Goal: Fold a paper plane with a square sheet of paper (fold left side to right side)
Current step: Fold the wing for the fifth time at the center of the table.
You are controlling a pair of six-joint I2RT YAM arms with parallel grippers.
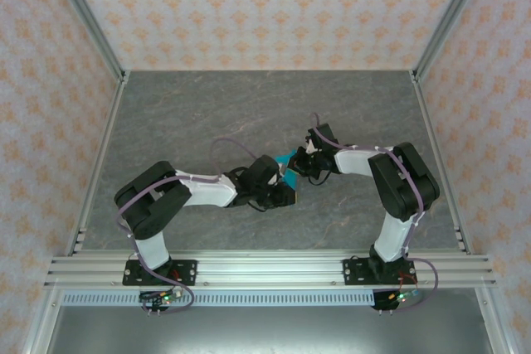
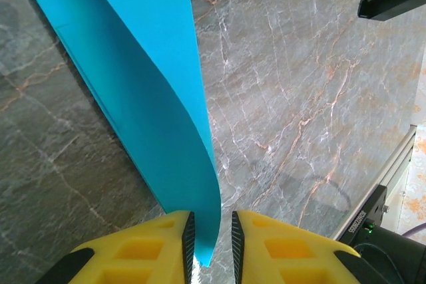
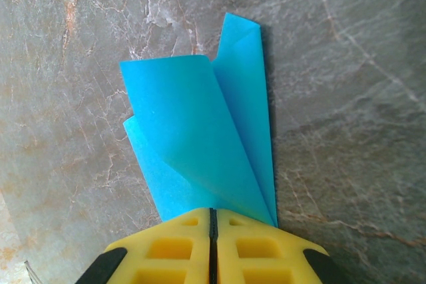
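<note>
Two grippers meet over the middle of the grey marbled table (image 1: 207, 113). The left gripper (image 2: 212, 236), slightly left of the table's centre, has its yellow jaws narrowly apart. A curled edge of the sheet of paper (image 3: 200, 131) runs down between them with a gap showing beside one finger, so it is not pinched. The cyan sheet, partly folded into overlapping layers, sits at the table's centre, reaching from one gripper to the other. The right gripper (image 3: 213, 221), slightly right of the table's centre, has its jaws pressed together on the sheet's middle part — the layers fan out from them over the table.
</note>
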